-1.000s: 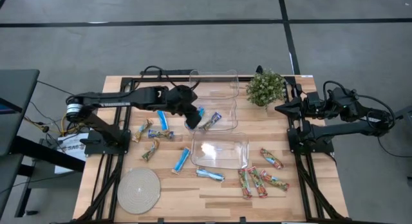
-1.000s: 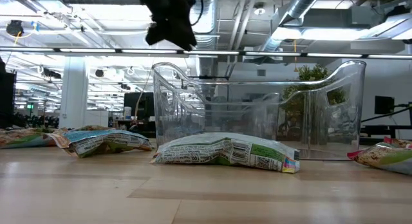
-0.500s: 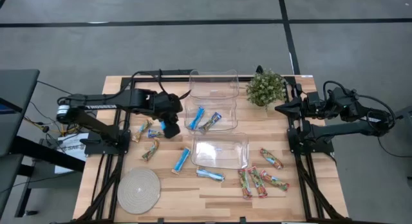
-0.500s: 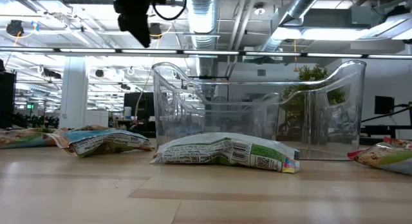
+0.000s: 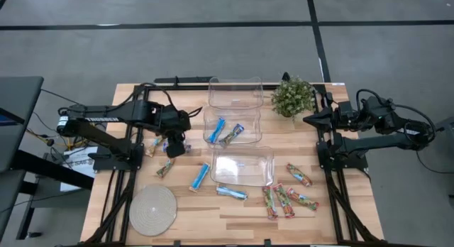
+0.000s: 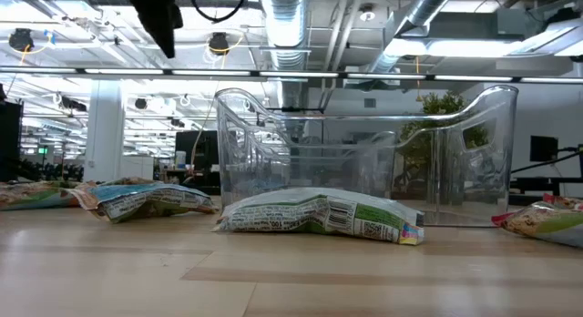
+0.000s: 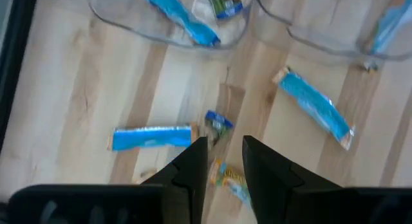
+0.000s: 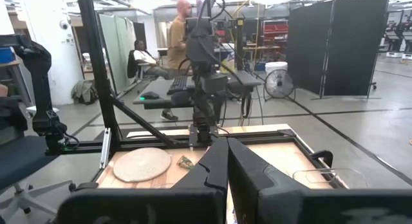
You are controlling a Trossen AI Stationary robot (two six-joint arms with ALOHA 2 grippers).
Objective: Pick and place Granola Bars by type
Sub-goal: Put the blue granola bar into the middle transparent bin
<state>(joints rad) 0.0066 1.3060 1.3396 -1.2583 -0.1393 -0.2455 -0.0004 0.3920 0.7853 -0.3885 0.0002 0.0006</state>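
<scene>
My left gripper (image 5: 175, 145) hangs above the table's left part with its fingers (image 7: 193, 169) a narrow gap apart and nothing between them. Right under the tips lie a small tan-brown bar (image 7: 217, 121) and an orange one (image 7: 230, 179); just beside them a blue bar (image 7: 152, 137) lies flat, and another blue bar (image 7: 315, 105) sits a little farther out on the wood. Ahead of me the middle bin (image 5: 233, 126) holds a blue bar (image 5: 217, 129) and a tan-brown bar (image 5: 232, 134), and its clear wall stands between me and them. The near bin (image 5: 242, 167) and the far bin (image 5: 235, 91) hold nothing. Beyond the bins a cluster of red-green-orange bars (image 5: 287, 198) lies well apart from me, near my right gripper (image 5: 309, 119), which waits at the table's right edge beside a potted plant (image 5: 291, 96), fingers pressed together. A round woven mat (image 5: 152, 209) lies toward the front. Half a second ago I was nearer the middle bin; I have drawn back over the loose bars.
</scene>
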